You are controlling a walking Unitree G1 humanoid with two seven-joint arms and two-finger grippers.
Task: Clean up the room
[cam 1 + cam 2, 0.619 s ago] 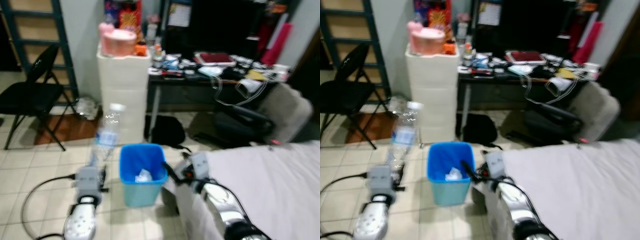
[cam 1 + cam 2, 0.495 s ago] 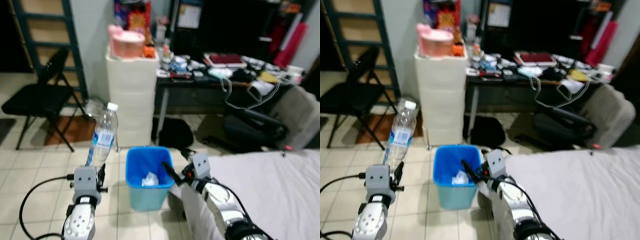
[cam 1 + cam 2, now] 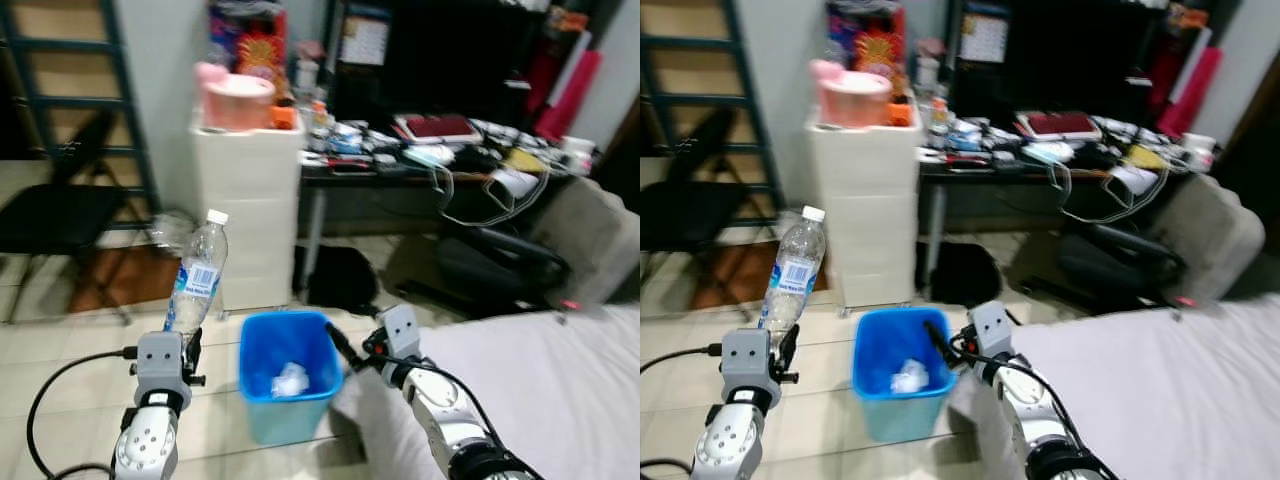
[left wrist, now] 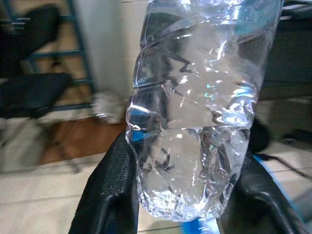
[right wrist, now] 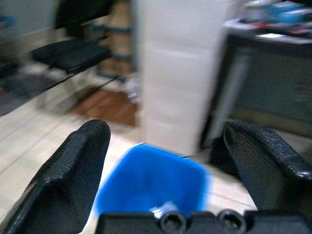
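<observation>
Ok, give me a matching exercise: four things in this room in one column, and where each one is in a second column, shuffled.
Things:
1. plastic bottle
2. crumpled paper
3. pink tub
4. red book

Places:
A. on the desk
B. on top of the white drawer unit
C. held in the left gripper
D. inside the blue bin

Pairs: 1-C, 2-D, 3-B, 4-A

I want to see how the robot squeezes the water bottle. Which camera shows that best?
The left wrist view: both black fingers press the clear bottle's base. Both eye views show the whole bottle tilted, white cap uppermost.
</observation>
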